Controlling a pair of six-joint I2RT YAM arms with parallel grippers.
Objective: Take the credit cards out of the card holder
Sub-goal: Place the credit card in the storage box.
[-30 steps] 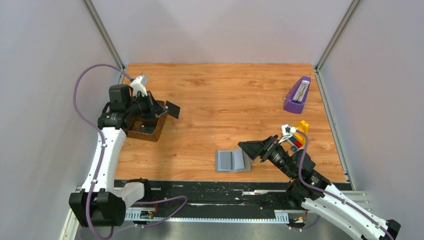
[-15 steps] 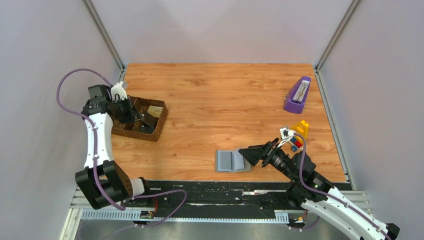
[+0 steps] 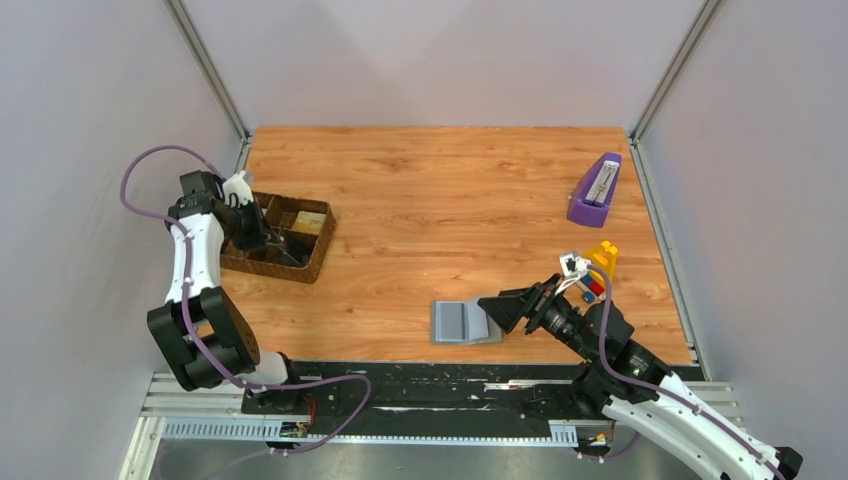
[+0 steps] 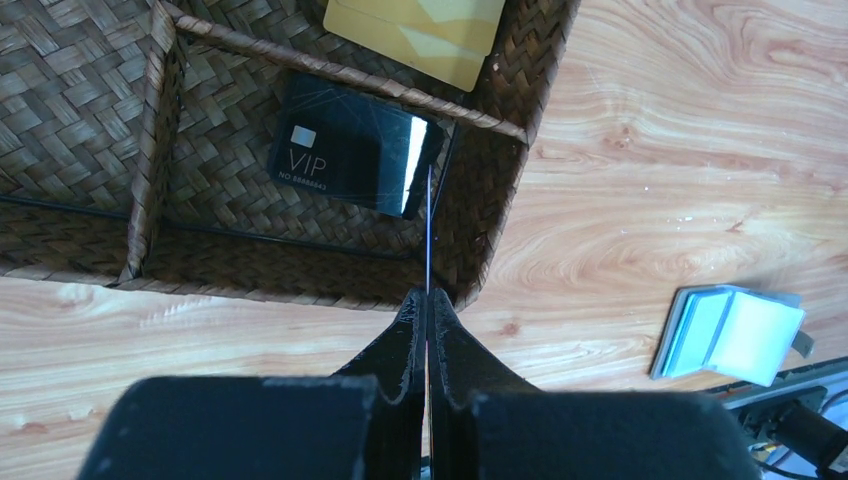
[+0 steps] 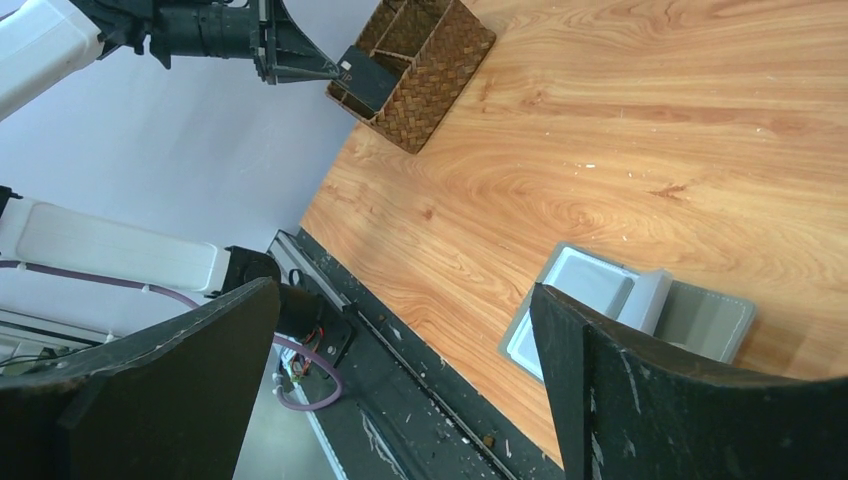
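Observation:
The card holder [image 3: 462, 322] lies open near the table's front edge, pale blue-grey inside, its right flap raised; it also shows in the left wrist view [image 4: 735, 335] and the right wrist view [image 5: 620, 310]. My right gripper [image 3: 497, 308] is open and empty just right of it [image 5: 405, 290]. My left gripper [image 3: 268, 238] is shut on a thin dark card [image 4: 428, 230], seen edge-on, held over the brown woven tray [image 3: 315, 258]. A black VIP card [image 4: 340, 155] lies in one compartment and a gold card [image 4: 415, 30] in the one beyond it.
A purple wedge-shaped object [image 3: 595, 190] stands at the back right. Coloured toy blocks [image 3: 602, 262] sit by my right arm. The black rail [image 3: 420, 385] runs along the front edge. Grey walls close in on both sides.
My left arm has swung back to the left and carried the dark card from over the tray's right edge down into the tray. My right gripper has shifted slightly by the holder.

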